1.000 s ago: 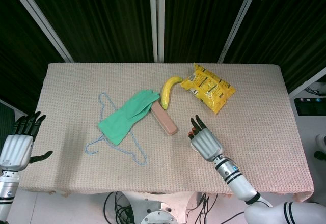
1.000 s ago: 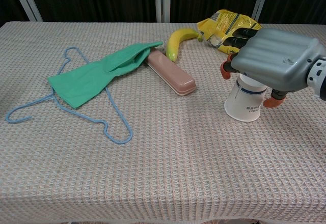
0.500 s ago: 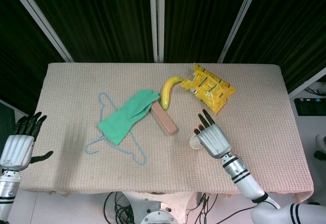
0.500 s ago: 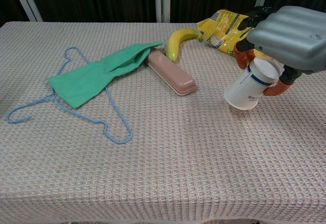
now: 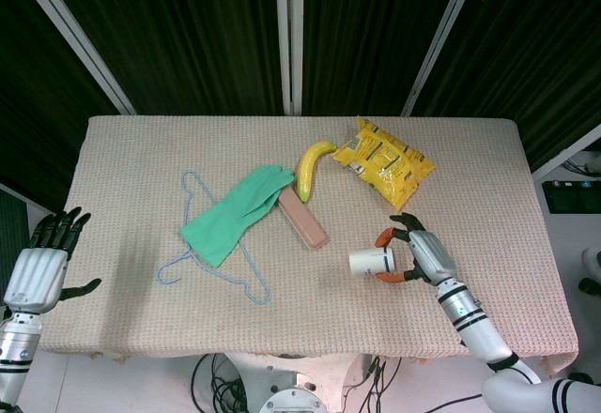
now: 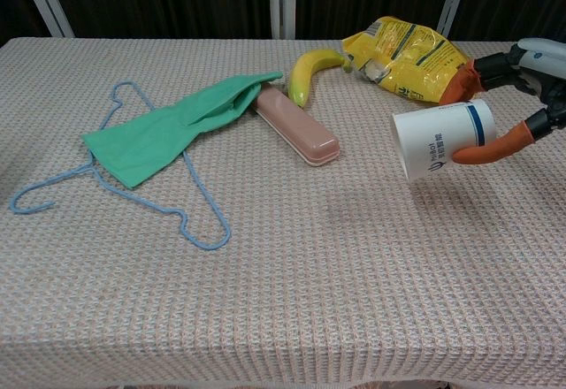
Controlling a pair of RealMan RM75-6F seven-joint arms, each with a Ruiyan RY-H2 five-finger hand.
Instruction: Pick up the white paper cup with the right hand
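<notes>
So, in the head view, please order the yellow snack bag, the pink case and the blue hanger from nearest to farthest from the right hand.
From the right hand, holding the white paper cup:
1. Yellow snack bag, behind the hand toward the table's far edge.
2. Pink case, to the hand's left, near the middle.
3. Blue hanger, farthest left.

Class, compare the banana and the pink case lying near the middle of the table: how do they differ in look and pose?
The banana is yellow and curved; the pink case is straight with rounded ends. The banana lies bare on the cloth, while the case has its far end tucked under the green glove. Both lie flat on the table, close together.
</notes>
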